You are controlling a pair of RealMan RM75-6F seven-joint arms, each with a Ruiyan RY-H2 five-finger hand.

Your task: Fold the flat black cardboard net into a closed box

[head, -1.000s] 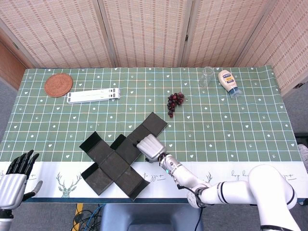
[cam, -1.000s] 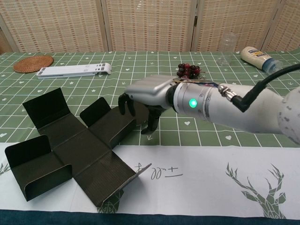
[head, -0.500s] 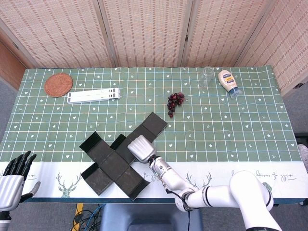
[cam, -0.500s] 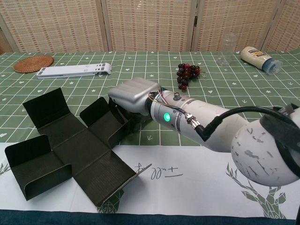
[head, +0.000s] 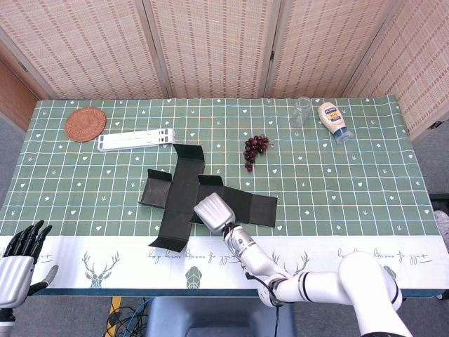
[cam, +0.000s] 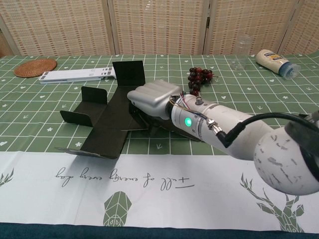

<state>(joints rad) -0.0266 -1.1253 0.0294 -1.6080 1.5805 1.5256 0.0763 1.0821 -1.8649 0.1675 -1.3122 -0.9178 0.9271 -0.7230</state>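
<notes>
The black cardboard net [head: 175, 195] lies spread like a cross on the green cloth, with several of its end flaps tilted up. In the chest view the net [cam: 110, 122] has one flap standing at the far end. My right hand [head: 212, 213] sits on the net's right part. Its fingers curl down over the card, as the chest view shows at the right hand [cam: 152, 99]. My left hand [head: 17, 261] hangs off the table's front left corner, fingers apart and holding nothing.
A white folded stand [head: 136, 140] and a round woven coaster [head: 85, 123] lie at the far left. Grapes [head: 255, 149] sit just beyond the net. A glass [head: 302, 111] and a mayonnaise bottle [head: 332, 121] are at the far right.
The net has slid away from the front edge and turned, and it now lies mostly on the green cloth with my right hand still on it. The left hand has barely moved.
</notes>
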